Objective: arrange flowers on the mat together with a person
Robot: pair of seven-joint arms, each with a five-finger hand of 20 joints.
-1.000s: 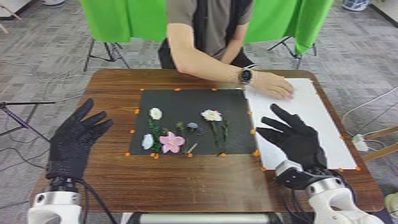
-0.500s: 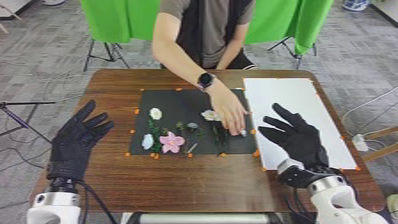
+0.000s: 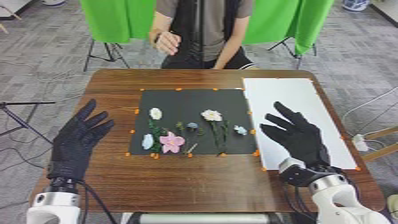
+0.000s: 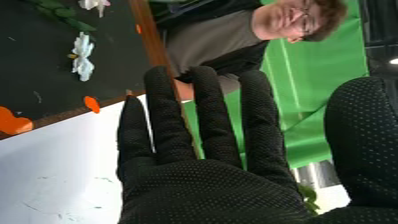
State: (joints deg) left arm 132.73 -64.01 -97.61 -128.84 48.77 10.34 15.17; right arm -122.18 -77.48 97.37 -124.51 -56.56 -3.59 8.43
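Fingers straight and spread, the right hand [image 3: 300, 141] hangs right of the black mat [image 3: 182, 101], and too low an inward sweep could drag the small pale flower [image 3: 240, 130] lying inside its right edge.

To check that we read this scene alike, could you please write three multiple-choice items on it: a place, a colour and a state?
1. The white rectangular sheet lies:
A. left of the black rectangular mat
B. right of it
C. on top of it

2. The large star-shaped flower is:
A. pink
B. yellow
C. red

3. The black-gloved right robot hand is:
A. closed in a fist
B. pinching a stem
C. open and empty

Answers:
1 B: the head view shows it along the mat's right side.
2 A: its petals are pink.
3 C: its fingers are extended, holding nothing.
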